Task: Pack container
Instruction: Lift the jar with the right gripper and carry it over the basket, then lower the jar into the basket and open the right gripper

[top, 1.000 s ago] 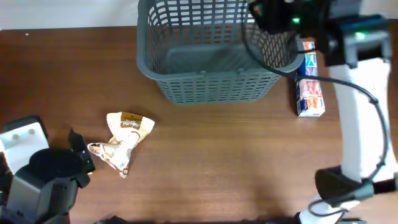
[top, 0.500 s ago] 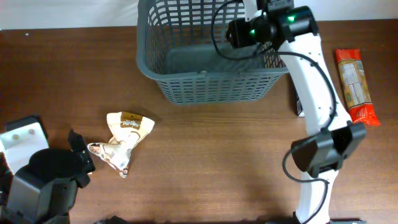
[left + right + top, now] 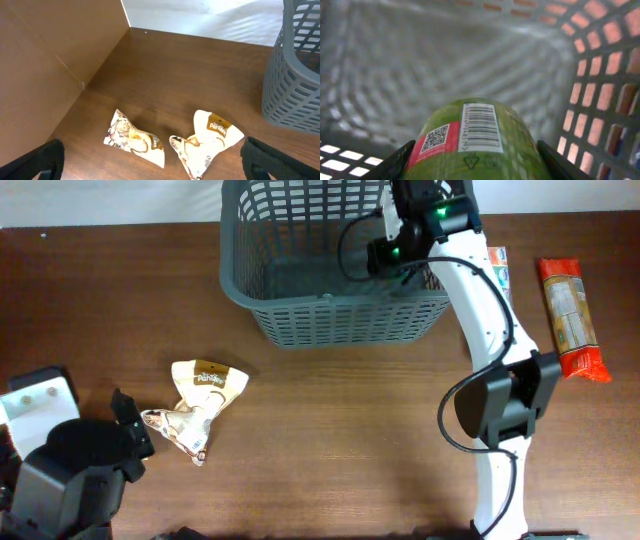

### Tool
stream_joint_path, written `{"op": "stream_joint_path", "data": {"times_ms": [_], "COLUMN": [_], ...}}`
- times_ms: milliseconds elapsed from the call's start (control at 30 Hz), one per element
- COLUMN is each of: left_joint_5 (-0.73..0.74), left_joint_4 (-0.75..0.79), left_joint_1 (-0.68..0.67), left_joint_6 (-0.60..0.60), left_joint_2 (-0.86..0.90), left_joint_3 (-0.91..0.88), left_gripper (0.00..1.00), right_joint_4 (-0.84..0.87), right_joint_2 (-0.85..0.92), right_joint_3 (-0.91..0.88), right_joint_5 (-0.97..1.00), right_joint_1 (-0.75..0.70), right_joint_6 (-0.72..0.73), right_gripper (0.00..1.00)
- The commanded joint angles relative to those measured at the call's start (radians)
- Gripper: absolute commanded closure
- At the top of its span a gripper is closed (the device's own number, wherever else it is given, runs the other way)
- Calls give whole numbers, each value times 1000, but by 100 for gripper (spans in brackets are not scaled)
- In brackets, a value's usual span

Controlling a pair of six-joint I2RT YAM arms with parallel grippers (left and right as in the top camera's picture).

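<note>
Grey-black left gripper [image 3: 151,147] rests at 8 o'clock, jaws fully apart and holding nothing. Two snack packets [image 3: 208,385] lie just ahead of it. You will find the container [image 3: 350,320] at 12 o'clock. Inside its walls, the right gripper [image 3: 475,162] clamps a green pack [image 3: 475,135], probably a tube, with its long axis pointing straight out from the jaws toward the container floor. The right arm is the nearer one, so the release falls to it.
</note>
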Motion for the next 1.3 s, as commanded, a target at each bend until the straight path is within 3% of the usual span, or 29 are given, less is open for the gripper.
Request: {"op": "stream_joint_path", "data": {"times_ms": [0,1133,1267], "left_joint_5": [8,8,8], "left_joint_4": [0,0,0], "left_joint_1": [-3,-3,-3], "left_joint_6": [-2,-2,-2], "left_joint_2": [1,1,1], "left_joint_3": [-1,-1,-1], "left_gripper": [1,1,1], "right_joint_4": [-19,-104,-105], "right_joint_2": [39,171,171], "right_joint_3": [20,12,12], "right_joint_5": [20,16,15], "right_joint_1": [3,3,3], "right_joint_6": [25,25,25], "right_gripper": [96,96,79]}}
